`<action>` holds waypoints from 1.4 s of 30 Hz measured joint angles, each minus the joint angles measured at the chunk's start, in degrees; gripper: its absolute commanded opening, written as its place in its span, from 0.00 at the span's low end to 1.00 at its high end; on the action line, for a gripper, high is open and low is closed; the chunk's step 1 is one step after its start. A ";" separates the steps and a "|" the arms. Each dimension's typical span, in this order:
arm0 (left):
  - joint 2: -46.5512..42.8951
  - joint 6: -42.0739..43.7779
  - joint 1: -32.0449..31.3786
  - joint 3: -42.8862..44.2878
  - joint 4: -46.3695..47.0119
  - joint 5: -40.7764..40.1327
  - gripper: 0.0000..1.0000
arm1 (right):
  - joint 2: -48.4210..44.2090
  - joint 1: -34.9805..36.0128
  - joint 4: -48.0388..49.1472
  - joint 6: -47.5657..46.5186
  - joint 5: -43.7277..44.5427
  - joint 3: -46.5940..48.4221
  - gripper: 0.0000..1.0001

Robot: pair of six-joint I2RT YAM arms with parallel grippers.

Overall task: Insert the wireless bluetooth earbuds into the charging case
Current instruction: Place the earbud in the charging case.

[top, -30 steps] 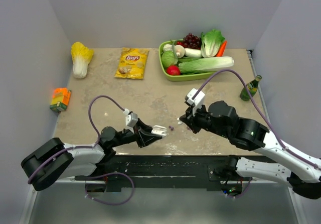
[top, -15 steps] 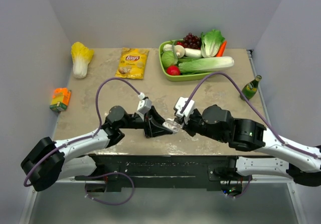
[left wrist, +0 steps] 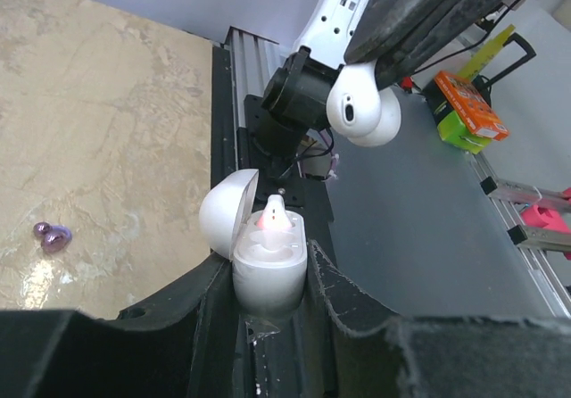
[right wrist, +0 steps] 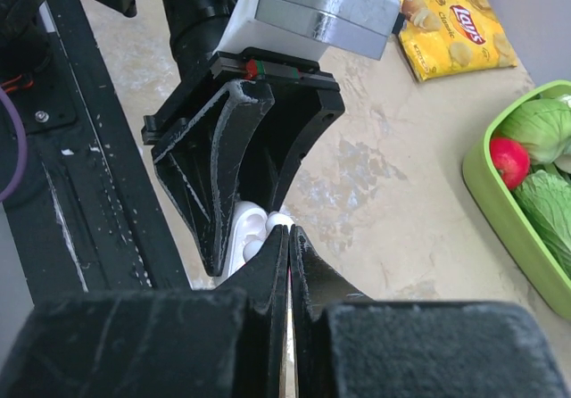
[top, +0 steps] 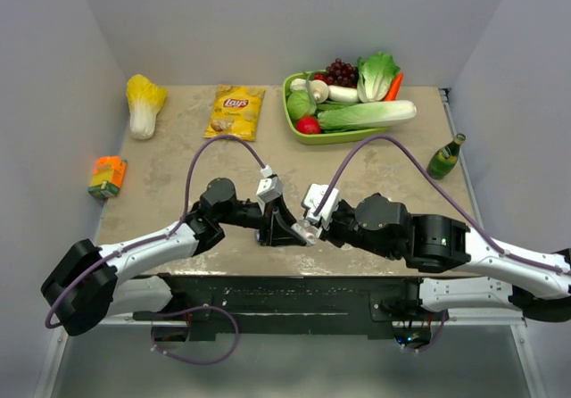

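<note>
My left gripper [top: 294,232] is shut on the white charging case [left wrist: 268,269], lid [left wrist: 225,219] open, held above the table's near edge. One white earbud [left wrist: 271,214] sits in the case with a red glow. My right gripper [top: 312,228] is shut on another white earbud [left wrist: 360,111], just above and apart from the case. In the right wrist view that bud [right wrist: 279,222] shows at my closed fingertips [right wrist: 288,234], beside the case [right wrist: 243,226]. Two lilac earbuds [left wrist: 52,235] lie together on the table below the case.
A green tray [top: 339,136] of vegetables stands at the back right, a chips bag [top: 235,112] at the back middle, a cabbage [top: 143,103] at the back left. An orange carton [top: 107,176] is at the left edge, a green bottle [top: 446,157] at the right. A black rail [top: 294,291] runs along the near edge.
Both arms have closed in on each other. The left gripper carried the case right and up; the right gripper moved left with the white bud until it is over the case.
</note>
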 measured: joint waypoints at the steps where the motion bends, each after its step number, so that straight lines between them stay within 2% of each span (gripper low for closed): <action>1: 0.13 0.17 0.00 0.13 -0.24 0.42 0.00 | -0.02 0.22 0.00 -0.09 0.13 0.00 0.00; 42: 1.31 1.75 0.11 3.74 -2.36 5.62 0.00 | 1.51 4.74 1.16 -0.63 5.97 -4.70 0.00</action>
